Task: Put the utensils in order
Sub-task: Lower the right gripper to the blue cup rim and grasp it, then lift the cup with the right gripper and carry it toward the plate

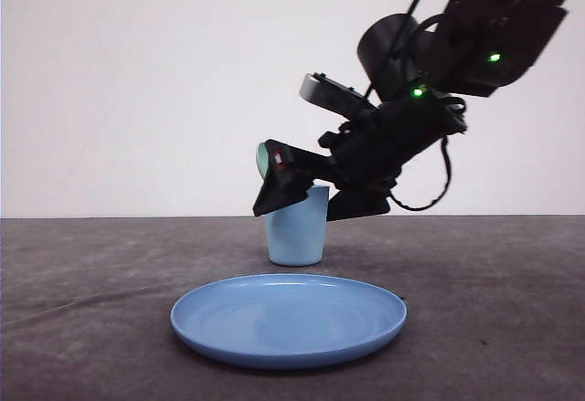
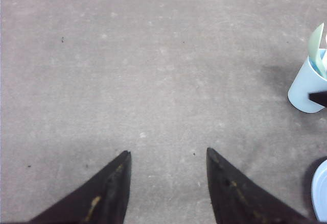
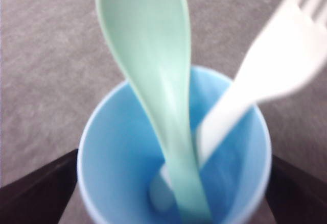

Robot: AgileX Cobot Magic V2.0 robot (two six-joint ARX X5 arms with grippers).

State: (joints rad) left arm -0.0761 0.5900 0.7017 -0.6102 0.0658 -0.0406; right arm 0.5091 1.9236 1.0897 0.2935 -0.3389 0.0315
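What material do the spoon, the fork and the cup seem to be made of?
Spoon: likely plastic, pale mint green, smooth with a soft sheen. Fork: likely white plastic, matte, though blurred. Cup: seemingly thin light blue plastic, with a smooth, slightly glossy wall.

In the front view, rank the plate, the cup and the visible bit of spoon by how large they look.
1. Blue plate: largest, though it sits nearest the camera.
2. Light blue cup: smaller, partly covered by the right gripper.
3. Mint-green spoon: smallest; just a sliver of its bowl shows.
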